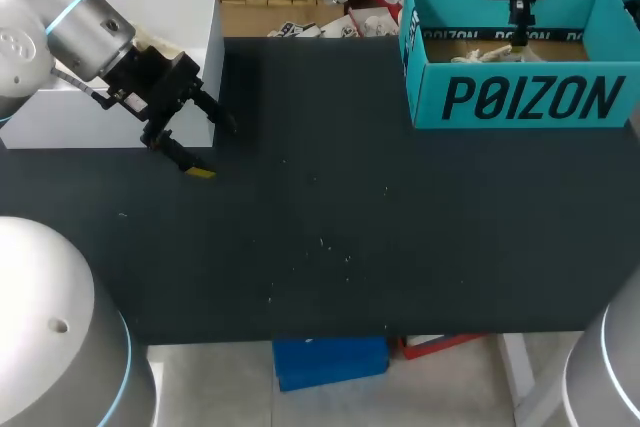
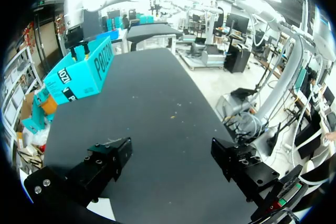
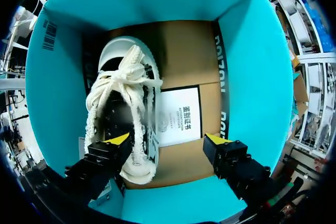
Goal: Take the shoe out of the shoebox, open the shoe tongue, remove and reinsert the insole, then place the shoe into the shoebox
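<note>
right jaws open over boxed shoe (image 3: 125, 95)

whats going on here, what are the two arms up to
The right gripper hangs open over the open teal cardboard shoebox, above a white lace-up shoe that lies on the box floor beside a white printed card. The shoe has just been put back. The left gripper is open and empty over the black table, near a white box at the table's left.
</note>
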